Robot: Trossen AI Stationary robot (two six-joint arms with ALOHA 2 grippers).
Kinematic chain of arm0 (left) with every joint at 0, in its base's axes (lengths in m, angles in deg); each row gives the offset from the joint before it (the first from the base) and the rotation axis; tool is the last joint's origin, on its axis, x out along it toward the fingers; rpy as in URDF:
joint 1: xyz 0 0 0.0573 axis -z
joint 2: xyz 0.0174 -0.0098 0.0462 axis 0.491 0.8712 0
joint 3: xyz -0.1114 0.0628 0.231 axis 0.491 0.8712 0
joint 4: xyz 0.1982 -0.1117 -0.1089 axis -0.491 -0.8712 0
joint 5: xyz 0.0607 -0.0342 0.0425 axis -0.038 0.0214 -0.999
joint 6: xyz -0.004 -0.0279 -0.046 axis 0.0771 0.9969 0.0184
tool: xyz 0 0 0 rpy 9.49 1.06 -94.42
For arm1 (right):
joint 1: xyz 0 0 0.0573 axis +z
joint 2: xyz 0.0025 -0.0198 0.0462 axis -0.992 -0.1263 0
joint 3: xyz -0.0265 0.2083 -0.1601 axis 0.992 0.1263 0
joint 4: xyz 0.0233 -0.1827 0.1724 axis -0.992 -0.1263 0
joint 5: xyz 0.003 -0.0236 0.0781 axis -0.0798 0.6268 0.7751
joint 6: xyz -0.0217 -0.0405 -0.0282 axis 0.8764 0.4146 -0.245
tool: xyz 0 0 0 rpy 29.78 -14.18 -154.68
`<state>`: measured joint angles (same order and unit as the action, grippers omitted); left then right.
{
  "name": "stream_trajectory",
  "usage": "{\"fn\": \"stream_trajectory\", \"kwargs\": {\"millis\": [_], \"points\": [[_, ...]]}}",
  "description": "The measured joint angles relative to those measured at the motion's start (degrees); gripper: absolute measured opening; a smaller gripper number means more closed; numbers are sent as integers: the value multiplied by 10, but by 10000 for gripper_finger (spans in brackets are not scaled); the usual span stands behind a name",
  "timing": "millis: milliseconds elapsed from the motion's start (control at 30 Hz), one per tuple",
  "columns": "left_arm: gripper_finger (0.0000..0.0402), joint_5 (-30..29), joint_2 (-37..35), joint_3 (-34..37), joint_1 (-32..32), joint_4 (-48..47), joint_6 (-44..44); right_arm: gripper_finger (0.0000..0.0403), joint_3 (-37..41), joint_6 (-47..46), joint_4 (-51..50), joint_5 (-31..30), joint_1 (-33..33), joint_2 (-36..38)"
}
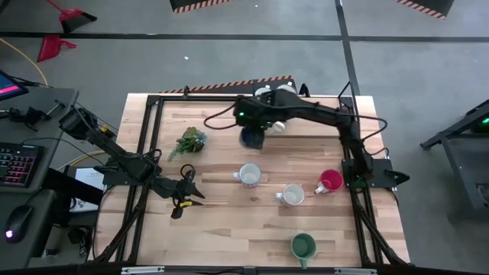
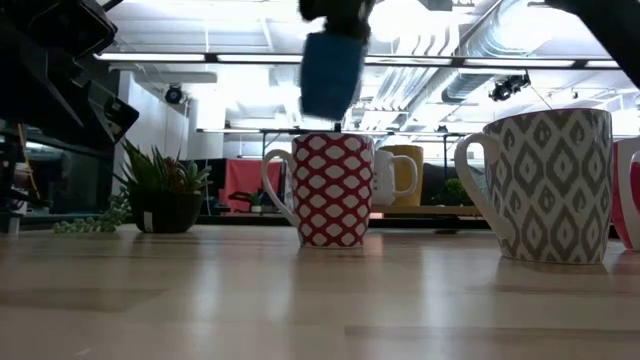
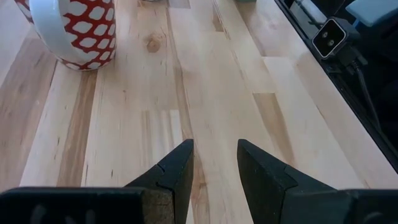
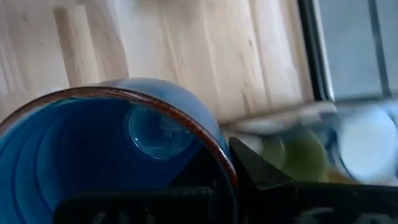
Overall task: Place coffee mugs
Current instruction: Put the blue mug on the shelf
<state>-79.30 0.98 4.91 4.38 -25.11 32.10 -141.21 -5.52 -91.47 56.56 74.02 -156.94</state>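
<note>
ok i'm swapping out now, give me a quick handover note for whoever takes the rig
Right gripper: shut on the blue mug, held in the air over the table's far middle.
Left gripper: open, empty, low over the table's left side.
Set down on the table: patterned mug, grey mug, red mug, green mug.
More mugs wait at the far edge behind the right arm.
Left to do: put the blue mug down, then move the four set down on the table to the far edge.

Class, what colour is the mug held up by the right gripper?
Blue mug, seen best in the right wrist view.
</note>
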Motion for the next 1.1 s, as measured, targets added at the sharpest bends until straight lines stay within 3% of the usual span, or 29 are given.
{"fn": "stream_trajectory", "kwargs": {"millis": [200,367,567,833,1100], "points": [[113,0,0,0,0,0,0,0,9,-59,-86,-88,-21,57],[113,0,0,0,0,0,0,0,66,-76,-84,-98,-60,117],[113,0,0,0,0,0,5,0,215,-106,-70,-109,-137,217],[113,0,0,0,0,0,5,0,465,-102,99,-33,-224,353],[113,0,0,0,0,1,6,0,654,-90,202,15,-322,415]]}}
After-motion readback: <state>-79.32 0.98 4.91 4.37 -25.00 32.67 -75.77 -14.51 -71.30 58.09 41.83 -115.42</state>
